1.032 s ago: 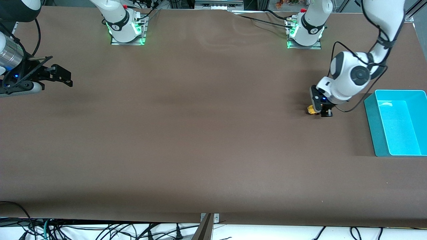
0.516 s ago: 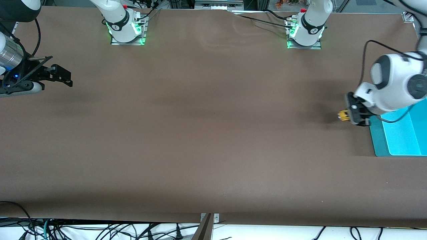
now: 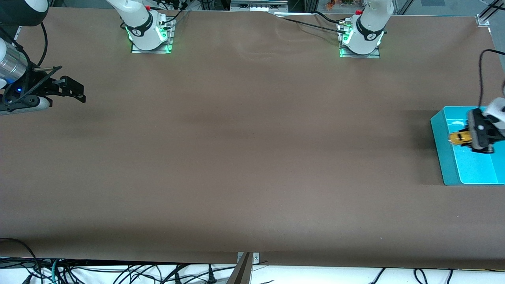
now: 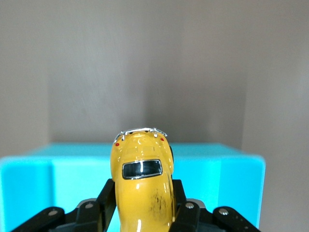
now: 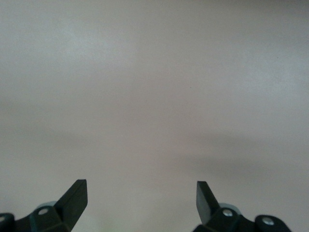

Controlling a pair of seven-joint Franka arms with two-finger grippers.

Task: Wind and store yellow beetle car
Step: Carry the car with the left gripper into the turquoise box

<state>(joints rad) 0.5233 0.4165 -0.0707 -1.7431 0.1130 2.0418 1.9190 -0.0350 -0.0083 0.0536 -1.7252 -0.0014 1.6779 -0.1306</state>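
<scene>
My left gripper (image 3: pixel 469 139) is shut on the yellow beetle car (image 3: pixel 460 138) and holds it in the air over the teal bin (image 3: pixel 442 154) at the left arm's end of the table. In the left wrist view the car (image 4: pixel 142 186) sits clamped between the two black fingers (image 4: pixel 107 200), its rear window up, with the bin's wall (image 4: pixel 29 188) below it. My right gripper (image 3: pixel 73 91) is open and empty, waiting above the table at the right arm's end; its own view shows spread fingertips (image 5: pixel 76 195) over bare table.
The brown table (image 3: pixel 244 157) stretches between the two arms. The two arm bases (image 3: pixel 148 29) stand along the edge farthest from the front camera. Cables hang below the table's near edge (image 3: pixel 118 272).
My left gripper has lifted the car off the table and carried it toward the left arm's end, from beside the bin to over it. The right arm has not moved.
</scene>
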